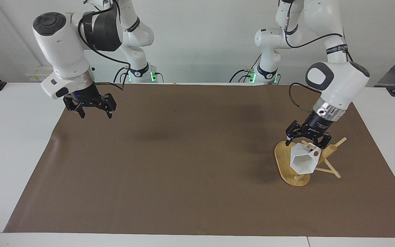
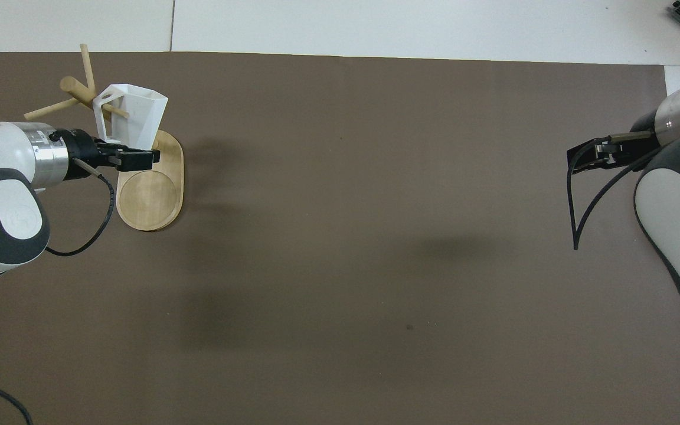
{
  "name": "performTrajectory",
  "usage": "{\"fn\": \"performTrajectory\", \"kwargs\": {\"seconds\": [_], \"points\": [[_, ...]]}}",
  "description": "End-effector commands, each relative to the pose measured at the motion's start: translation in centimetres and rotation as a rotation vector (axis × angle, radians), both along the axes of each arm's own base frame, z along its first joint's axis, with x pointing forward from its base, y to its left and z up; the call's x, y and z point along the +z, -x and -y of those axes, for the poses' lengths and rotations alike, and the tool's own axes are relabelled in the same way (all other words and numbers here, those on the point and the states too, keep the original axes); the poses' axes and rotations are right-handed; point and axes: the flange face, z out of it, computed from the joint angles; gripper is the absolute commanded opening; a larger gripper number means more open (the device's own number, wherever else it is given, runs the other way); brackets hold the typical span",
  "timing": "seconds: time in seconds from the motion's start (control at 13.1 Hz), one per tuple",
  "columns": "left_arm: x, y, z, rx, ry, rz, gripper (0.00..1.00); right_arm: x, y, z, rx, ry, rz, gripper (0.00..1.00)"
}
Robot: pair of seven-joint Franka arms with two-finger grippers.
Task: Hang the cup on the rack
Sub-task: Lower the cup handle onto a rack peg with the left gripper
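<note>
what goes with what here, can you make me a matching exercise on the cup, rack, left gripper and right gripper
Things:
1. cup
2. rack
3. left gripper
4. right gripper

States:
A. waits open over the mat's edge at the right arm's end
B. stands on the brown mat
C. open just above the cup
D. hangs by its handle on a peg

Pairs: 1-D, 2-B, 3-C, 4-A

One cup [image 1: 303,162], white. One rack [image 1: 288,164], bamboo, single post, several thin pegs, exact peg count unclear. One brown mat [image 1: 183,164]. One white table [image 1: 9,144]. Two robot arms, two grippers: left gripper [image 1: 308,138], right gripper [image 1: 93,113].
</note>
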Motion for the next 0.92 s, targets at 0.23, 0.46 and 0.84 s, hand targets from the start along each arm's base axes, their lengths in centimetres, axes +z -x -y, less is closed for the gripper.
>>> {"fn": "performTrajectory", "kwargs": {"seconds": [0.23,0.46,0.84], "points": [[2.4,0.0,-0.2,-0.091,-0.065,-0.058,1.0,0.3,0.7,0.0,-0.016,0.005,-0.004,1.0],[4.4,1.0,0.2,-0.218,-0.105,-0.06,1.0,0.3,0.7,0.0,-0.016,0.005,-0.004,1.0],[7.0,2.9,0.0,-0.477,-0.15,-0.016,1.0,0.3,0.7,0.0,-0.016,0.005,-0.005,1.0]]}}
